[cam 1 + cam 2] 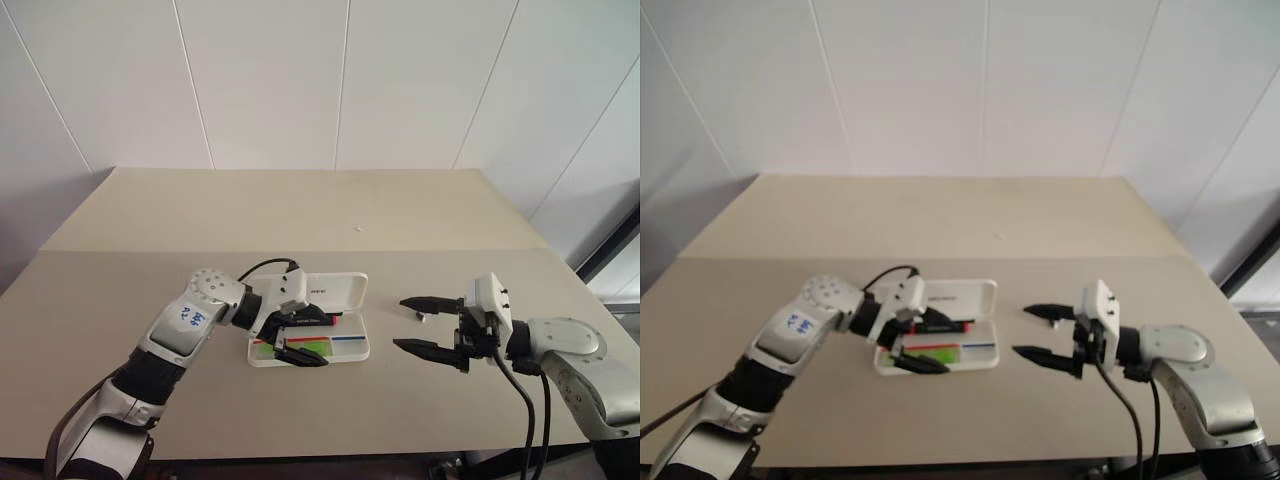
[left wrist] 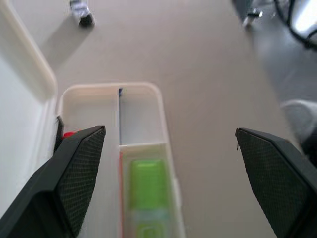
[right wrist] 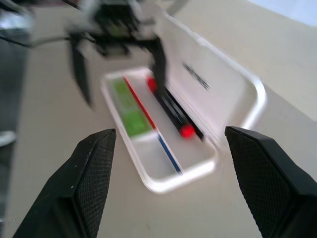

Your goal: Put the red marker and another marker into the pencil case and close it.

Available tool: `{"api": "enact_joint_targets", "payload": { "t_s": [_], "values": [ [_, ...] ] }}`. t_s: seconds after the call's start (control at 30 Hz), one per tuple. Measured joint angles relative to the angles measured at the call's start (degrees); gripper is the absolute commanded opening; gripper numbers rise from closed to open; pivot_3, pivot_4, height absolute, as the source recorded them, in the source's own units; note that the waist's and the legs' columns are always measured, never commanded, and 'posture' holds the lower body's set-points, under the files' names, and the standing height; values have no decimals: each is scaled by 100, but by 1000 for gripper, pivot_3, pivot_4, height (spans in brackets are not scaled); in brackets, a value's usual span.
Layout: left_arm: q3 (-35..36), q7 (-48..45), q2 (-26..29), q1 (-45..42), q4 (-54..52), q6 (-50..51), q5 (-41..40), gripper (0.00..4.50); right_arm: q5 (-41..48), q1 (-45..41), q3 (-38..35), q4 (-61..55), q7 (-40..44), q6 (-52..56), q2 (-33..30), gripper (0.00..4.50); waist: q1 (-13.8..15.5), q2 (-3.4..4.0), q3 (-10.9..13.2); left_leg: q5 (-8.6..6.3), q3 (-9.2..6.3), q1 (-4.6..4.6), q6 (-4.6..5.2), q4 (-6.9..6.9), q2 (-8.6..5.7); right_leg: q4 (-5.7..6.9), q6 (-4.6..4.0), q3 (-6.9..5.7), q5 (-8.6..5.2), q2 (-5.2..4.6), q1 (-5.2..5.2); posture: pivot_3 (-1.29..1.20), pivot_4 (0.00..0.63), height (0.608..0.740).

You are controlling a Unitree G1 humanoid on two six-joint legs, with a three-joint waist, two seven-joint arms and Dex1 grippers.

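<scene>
Right wrist view showed us the red marker (image 3: 172,110) and the green highlighter (image 3: 130,107) lying inside the open pencil case (image 3: 237,94) on the table (image 1: 300,210). Our left fingers (image 1: 302,339) hung spread above it, holding nothing, and our right fingers (image 1: 432,325) stood spread nearby. We judged the lid should be tipped forward gently while the base was steadied.

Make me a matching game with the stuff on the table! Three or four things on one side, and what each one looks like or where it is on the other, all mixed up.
Things:
1. green highlighter
2. red marker
3. pencil case
4. right gripper

Descriptions:
A. white, lid open
B. open, in the air beside the case
C. lying in the case's front compartment
D. lying in the case, along the lid side

Pairs: 1-C, 2-D, 3-A, 4-B
</scene>
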Motion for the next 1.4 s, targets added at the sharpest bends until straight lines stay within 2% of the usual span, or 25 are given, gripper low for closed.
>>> {"api": "enact_joint_targets", "payload": {
  "t_s": [0.13, 0.33, 0.43, 0.63, 0.83, 1.1, 1.4],
  "values": [
    [348, -11, 148, 437, -339, -2, -304, 4480, -572, -31, 64, 233, -635, -197, 219, 4500, 9, 0, 0, 1, 0, 2, 2, 12, 0, 5, 0, 1, 0, 1, 1, 0, 150, 740],
    [1174, -38, 122, 923, -692, -474, -1012, 4480, -1705, -208, 293, 968, -2139, -333, 952, 4500, 7, 0, 0, 1, 4, 2, 2, 18, 0, 4, -1, 4, 0, 1, 3, 0, 150, 740],
    [1466, -118, 100, 1116, -746, -644, -1355, 4480, -1930, -241, 289, 1068, -2661, -321, 1248, 4500, 7, 1, 0, 1, 4, 2, 2, 12, 0, 4, -2, 3, 0, 1, 3, 0, 150, 740],
    [1750, -342, 209, 1427, -763, -841, -1676, 4480, -2237, -250, 281, 1059, -3664, -214, 1934, 4500, -4, 1, -1, 1, 4, 3, 1, 3, 0, 3, -3, 4, -1, 1, 1, 0, 150, 740],
    [1863, -380, 312, 1424, -703, -1054, -1729, 4480, -2825, -286, 286, 1231, -4538, -223, 2114, 4500, -1, 1, -1, 1, 4, 3, 1, 2, 0, 0, -6, 4, -2, 0, 2, 0, 150, 740],
    [1976, -557, 314, 1418, -507, -1244, -2020, 4480, -2918, -201, 139, 1350, -4935, -2, 2245, 4500, -23, 1, -1, 1, 3, 4, 2, -11, 0, -1, -10, 3, -5, 1, 0, 0, 150, 740],
    [2095, -709, 371, 1419, -323, -1369, -2139, 4480, -2559, 65, 67, 946, -4757, 534, 2418, 4500, -109, 1, -1, 1, 2, 5, 2, -10, 1, -1, -10, 3, -5, 1, 1, 0, 150, 740]
  ]
}}
